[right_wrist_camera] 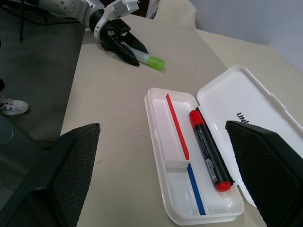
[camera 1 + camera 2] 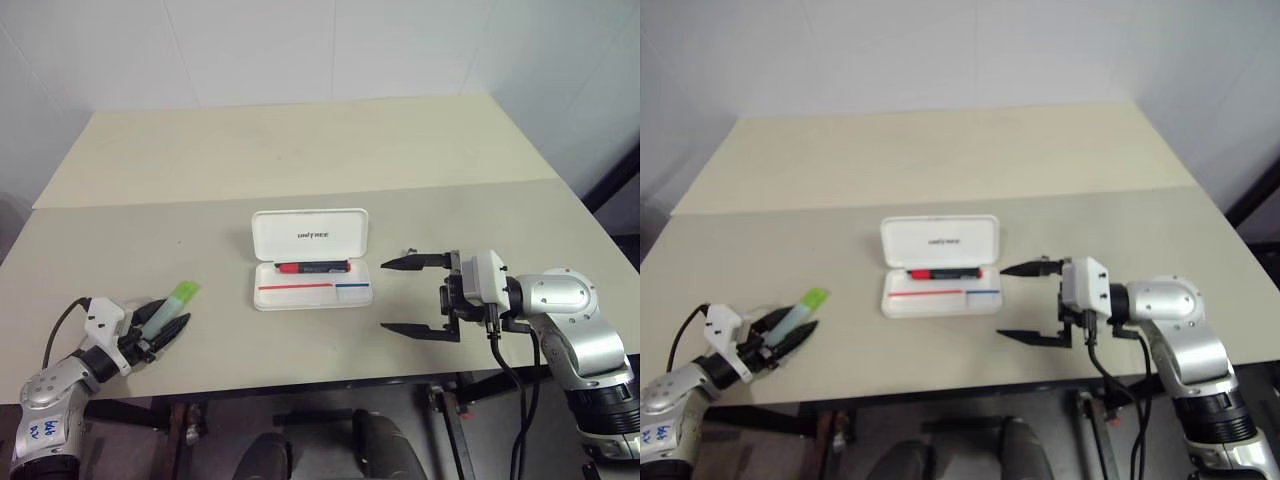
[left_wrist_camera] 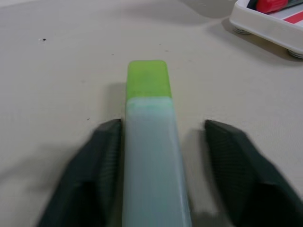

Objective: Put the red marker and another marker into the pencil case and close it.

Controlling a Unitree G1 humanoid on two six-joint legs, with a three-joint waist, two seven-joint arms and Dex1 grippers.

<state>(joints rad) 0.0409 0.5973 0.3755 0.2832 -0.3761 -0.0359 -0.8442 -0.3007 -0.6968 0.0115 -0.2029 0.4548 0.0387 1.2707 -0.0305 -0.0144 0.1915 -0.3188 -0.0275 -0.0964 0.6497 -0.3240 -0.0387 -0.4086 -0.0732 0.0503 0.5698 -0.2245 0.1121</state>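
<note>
Pencil case (image 2: 310, 258) open in middle of counter (image 2: 300, 160). Red marker (image 2: 312, 267) in it, near lid. Another marker (image 2: 170, 306) far left, between left end effector (image 2: 160, 330) fingers. Right end effector (image 2: 412, 296) just right of case.

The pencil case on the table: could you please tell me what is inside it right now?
The open pencil case holds the red marker, lying in its tray nearest the hinge beside the red and blue stripes. The pale green marker lies outside, between the left gripper's fingers. Whatever lies beneath the red marker is hidden.
</note>
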